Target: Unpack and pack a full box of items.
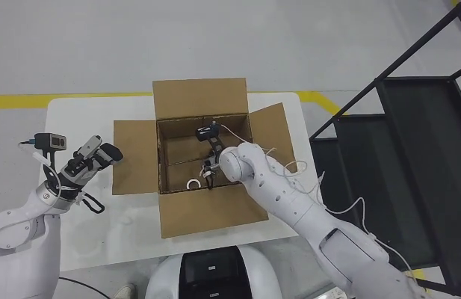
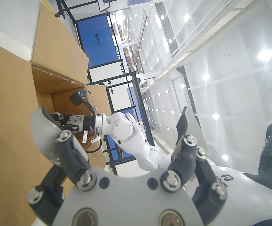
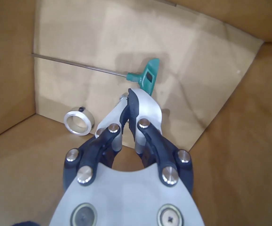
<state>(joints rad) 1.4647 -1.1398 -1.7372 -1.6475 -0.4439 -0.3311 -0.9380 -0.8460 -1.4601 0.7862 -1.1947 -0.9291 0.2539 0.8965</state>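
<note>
An open cardboard box stands on the white table with its flaps spread outward. My right gripper is down inside it, shut, and I see nothing between its fingers. On the box floor just past the fingertips lies a green T-handle hex key with a long thin shaft. A silver metal ring rests beside the gripper near a box wall, and the ring also shows from above. My left gripper is held open above the table, outside the box's left flap, holding nothing.
A black metal stair frame stands off the table's right side. The near flap lies flat toward the table's front edge. The left wrist view shows the box from the side, with the right arm reaching in.
</note>
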